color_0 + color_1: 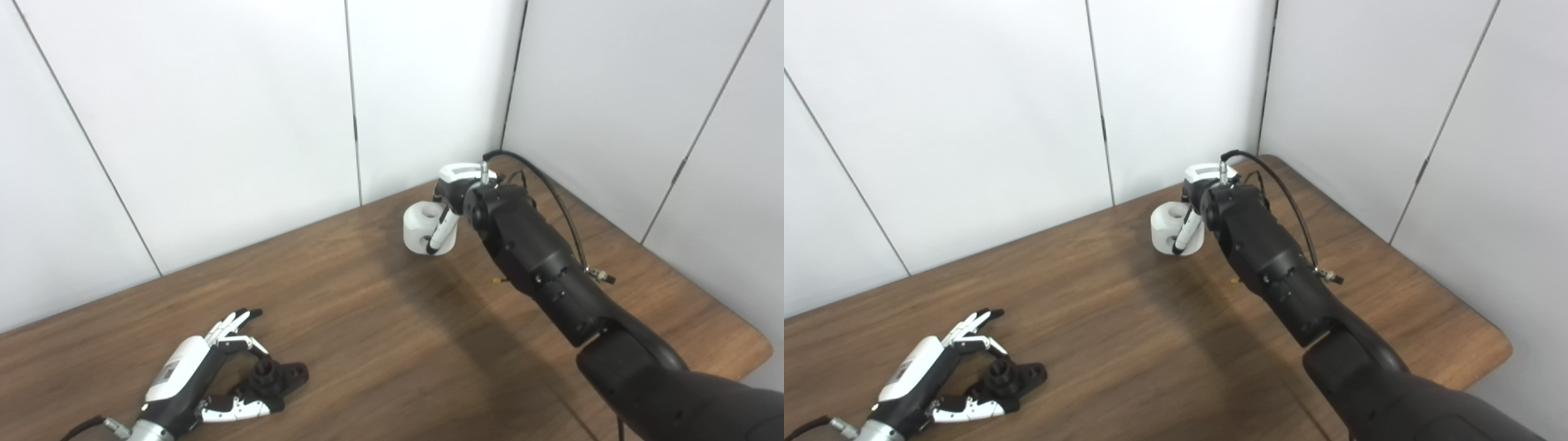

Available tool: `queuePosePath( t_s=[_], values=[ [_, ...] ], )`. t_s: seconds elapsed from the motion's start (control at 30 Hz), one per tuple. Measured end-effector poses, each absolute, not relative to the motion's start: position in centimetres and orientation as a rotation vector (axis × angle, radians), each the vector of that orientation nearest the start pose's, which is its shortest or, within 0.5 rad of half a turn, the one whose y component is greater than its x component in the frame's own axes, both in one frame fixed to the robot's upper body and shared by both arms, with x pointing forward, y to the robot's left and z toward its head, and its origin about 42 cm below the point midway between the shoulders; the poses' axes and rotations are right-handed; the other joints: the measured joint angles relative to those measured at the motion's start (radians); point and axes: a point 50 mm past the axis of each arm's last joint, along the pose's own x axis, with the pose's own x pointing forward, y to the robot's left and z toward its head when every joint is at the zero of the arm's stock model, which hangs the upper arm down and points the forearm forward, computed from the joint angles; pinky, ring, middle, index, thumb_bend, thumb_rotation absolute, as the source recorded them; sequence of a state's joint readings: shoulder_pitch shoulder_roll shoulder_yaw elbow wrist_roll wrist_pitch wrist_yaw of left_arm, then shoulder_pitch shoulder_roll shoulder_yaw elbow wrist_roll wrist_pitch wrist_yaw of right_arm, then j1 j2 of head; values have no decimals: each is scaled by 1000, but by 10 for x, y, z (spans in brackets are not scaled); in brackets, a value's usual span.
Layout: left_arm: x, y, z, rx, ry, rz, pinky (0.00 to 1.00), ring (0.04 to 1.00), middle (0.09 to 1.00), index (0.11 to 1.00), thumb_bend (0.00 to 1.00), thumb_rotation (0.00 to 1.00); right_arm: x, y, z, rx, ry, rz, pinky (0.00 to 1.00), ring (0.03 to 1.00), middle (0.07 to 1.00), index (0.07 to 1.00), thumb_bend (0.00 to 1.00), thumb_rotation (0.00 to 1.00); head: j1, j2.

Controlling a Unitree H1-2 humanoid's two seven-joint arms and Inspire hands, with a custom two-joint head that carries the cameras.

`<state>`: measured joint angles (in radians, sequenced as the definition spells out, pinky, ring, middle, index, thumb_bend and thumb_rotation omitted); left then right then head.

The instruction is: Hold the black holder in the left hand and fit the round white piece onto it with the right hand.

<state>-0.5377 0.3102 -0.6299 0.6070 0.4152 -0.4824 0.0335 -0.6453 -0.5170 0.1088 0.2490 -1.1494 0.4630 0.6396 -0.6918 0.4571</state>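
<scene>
Right hand (456, 190), upper centre of frame: fingers (442, 231) curled around round white piece (424, 229), held just above the tabletop (380, 331). Left hand (202, 373), lower left: fingers spread, open around black holder (275, 376) lying on the tabletop; grip uncertain.

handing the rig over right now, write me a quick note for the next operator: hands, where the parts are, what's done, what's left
Left hand: low at the near left of the table, fingers spread around the black holder, which seems to lie on the wood; no firm grip visible.
Right hand: far side of the table, fingers wrapped on the round white piece.
Done: white piece is gripped, though I cannot tell whether it is lifted off the table.
Left: close the left hand on the holder, raise it, bring the white piece across and fit it on. The two parts are far apart.
</scene>
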Motion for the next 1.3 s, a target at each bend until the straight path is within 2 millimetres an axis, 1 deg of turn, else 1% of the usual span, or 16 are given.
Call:
queuePosePath(
  t_s=[0.03, 0.1, 0.27, 0.5, 0.57, 0.63, 0.8, 0.83, 0.97, 1.0, 1.03, 1.1, 1.13, 1.2, 1.23, 1.3],
  values=[
    [405, 167, 102, 883, -395, -738, 1000, 1000, 955, 482, 524, 54, 459, -352, 271, -1470, 430, -82, 830, 830, 784, 504, 585, 149, 3, 3],
    [405, 167, 102, 883, -396, -738, 1000, 1000, 955, 482, 523, 54, 458, -350, 268, -1470, 381, -117, 881, 827, 761, 486, 535, 138, 8, 5],
    [404, 167, 102, 883, -399, -737, 1000, 1000, 954, 482, 524, 54, 454, -351, 259, -1468, 307, -177, 961, 838, 752, 482, 521, 138, 12, 8],
    [403, 167, 103, 889, -402, -732, 1000, 1000, 953, 483, 523, 53, 452, -350, 257, -1468, 239, -237, 928, 809, 745, 482, 522, 142, 23, 14],
    [404, 168, 103, 888, -401, -732, 1000, 1000, 953, 483, 523, 53, 451, -350, 257, -1456, 227, -243, 912, 808, 744, 482, 522, 142, 44, 18],
    [404, 168, 103, 888, -401, -731, 1000, 1000, 954, 483, 524, 54, 448, -349, 257, -1429, 214, -237, 868, 816, 746, 482, 523, 140, 75, 28],
    [403, 168, 102, 892, -401, -727, 1000, 1000, 954, 483, 524, 54, 438, -333, 264, -1387, 162, -192, 799, 801, 733, 482, 523, 139, 156, 47],
    [403, 167, 102, 893, -402, -727, 1000, 1000, 952, 483, 524, 54, 437, -329, 267, -1385, 152, -177, 779, 794, 728, 482, 523, 140, 156, 48],
    [402, 167, 103, 896, -407, -727, 1000, 1000, 950, 483, 524, 55, 430, -306, 286, -1391, 97, -86, 697, 768, 714, 481, 524, 140, 245, 72],
    [402, 166, 103, 897, -409, -727, 1000, 1000, 951, 483, 524, 55, 428, -301, 290, -1392, 84, -65, 686, 767, 714, 481, 524, 140, 285, 87],
    [402, 164, 103, 899, -412, -727, 1000, 1000, 951, 483, 524, 55, 426, -296, 293, -1393, 75, -44, 685, 767, 714, 481, 524, 140, 285, 87],
    [402, 162, 103, 901, -416, -729, 1000, 1000, 955, 483, 524, 55, 420, -287, 301, -1390, 63, 10, 713, 790, 723, 480, 525, 140, 356, 116],
    [401, 160, 103, 901, -417, -729, 1000, 1000, 954, 483, 524, 55, 418, -283, 303, -1388, 62, 37, 724, 800, 726, 480, 525, 139, 356, 117],
    [401, 156, 103, 902, -419, -729, 1000, 1000, 956, 483, 524, 56, 415, -275, 309, -1384, 72, 112, 742, 812, 726, 480, 525, 138, 412, 141],
    [401, 154, 103, 905, -420, -728, 1000, 1000, 957, 483, 524, 56, 413, -272, 312, -1384, 72, 143, 745, 812, 725, 480, 525, 138, 454, 152],
    [401, 148, 102, 906, -418, -727, 1000, 1000, 965, 482, 524, 57, 407, -266, 316, -1385, 63, 189, 757, 808, 723, 481, 525, 137, 567, 184]
  ],
)
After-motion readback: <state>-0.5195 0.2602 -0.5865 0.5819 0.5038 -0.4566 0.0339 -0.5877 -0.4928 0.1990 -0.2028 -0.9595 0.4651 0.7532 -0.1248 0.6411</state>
